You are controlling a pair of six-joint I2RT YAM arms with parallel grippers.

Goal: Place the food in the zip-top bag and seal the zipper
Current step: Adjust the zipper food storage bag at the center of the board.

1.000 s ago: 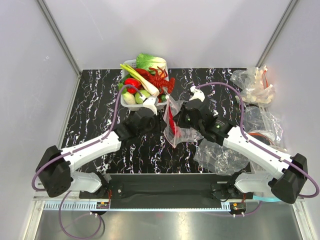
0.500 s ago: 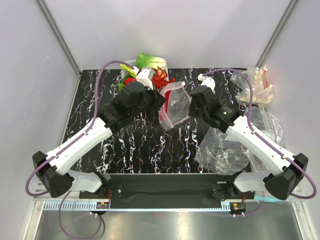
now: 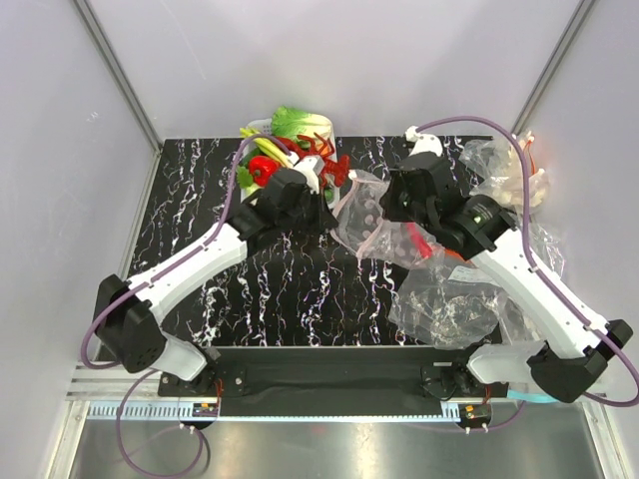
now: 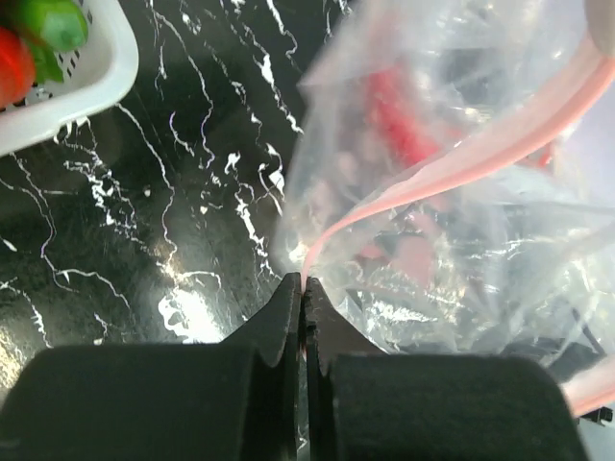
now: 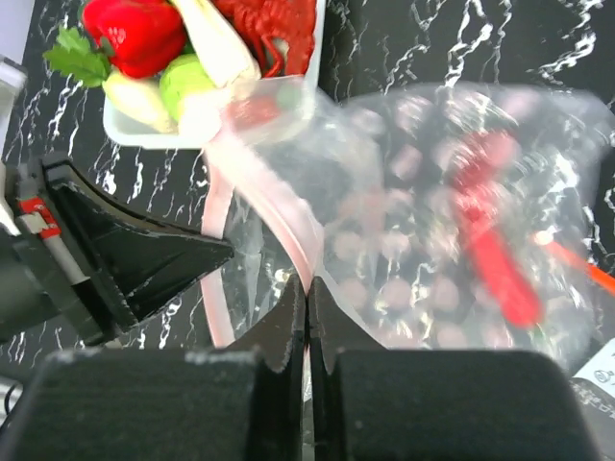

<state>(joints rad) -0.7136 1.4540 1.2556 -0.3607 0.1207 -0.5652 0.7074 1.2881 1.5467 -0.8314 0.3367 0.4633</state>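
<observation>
Since the zip-top bag (image 3: 371, 222) is thin, limp film, it will sag and fold wherever you leave it unsupported, and it weighs next to nothing even with the red chili (image 5: 490, 254) lying inside. The stiffest part, and so the best place to take hold, is the zipper (image 4: 461, 163), the pink-red strip along the mouth. The film below it looks slick and would probably crumple or slip. Both of your arms already hold that strip. The left jaws are pinched tight partway along it at the bag's 9 o'clock side, and the right jaws are clamped on the strip at the 3 o'clock side. The bag hangs between them just off the centre of the counter (image 3: 200, 200), towards 1 o'clock. The rest of the food (image 3: 262, 170) sits in the white basket (image 4: 91, 91) at 11 o'clock, and plain clear bags (image 3: 444, 299) lie at 4 o'clock. A second ago the left jaws stood part open beside the basket, and the right arm alone held the bag, lower and nearer 6 o'clock. Half a second ago the left arm held the strip up near the basket. It has now swung back, still closed on the strip, and the bag has drifted towards 3 o'clock.
</observation>
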